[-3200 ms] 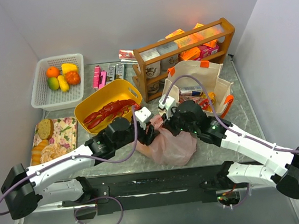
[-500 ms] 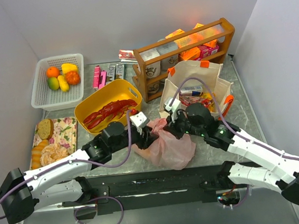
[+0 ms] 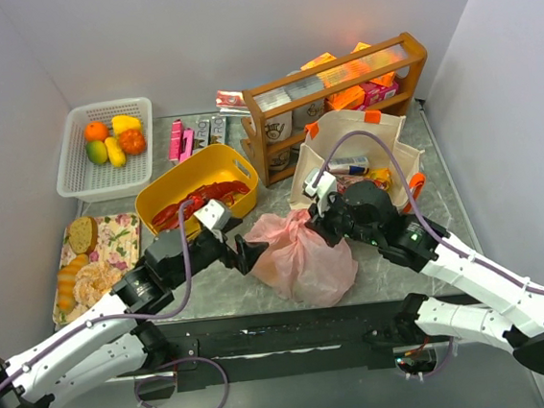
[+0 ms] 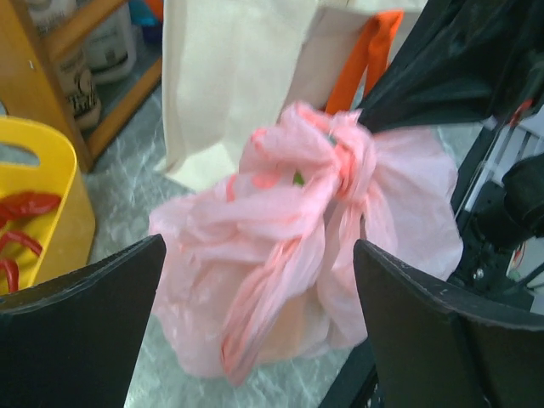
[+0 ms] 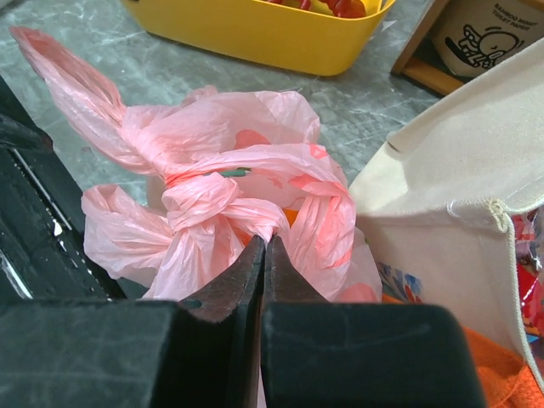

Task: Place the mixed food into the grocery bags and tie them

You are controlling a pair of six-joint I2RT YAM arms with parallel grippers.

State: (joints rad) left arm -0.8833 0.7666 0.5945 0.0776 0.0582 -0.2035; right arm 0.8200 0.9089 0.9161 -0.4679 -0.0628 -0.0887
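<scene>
Just near the canvas tote (image 3: 353, 143), the knotted pink plastic bag (image 3: 302, 264) sits mid-table, the right gripper (image 5: 263, 242) pinched shut on its knot, apparently to cinch it, while the left gripper (image 3: 248, 253) gapes empty at its left.

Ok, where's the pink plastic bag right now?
Top view, mid-table: pink plastic bag lies between left gripper and right gripper, in front of the canvas tote.

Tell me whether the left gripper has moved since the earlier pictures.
Yes. The left gripper has drawn back leftward off the pink bag, toward the yellow tub's near edge, fingers open.
</scene>
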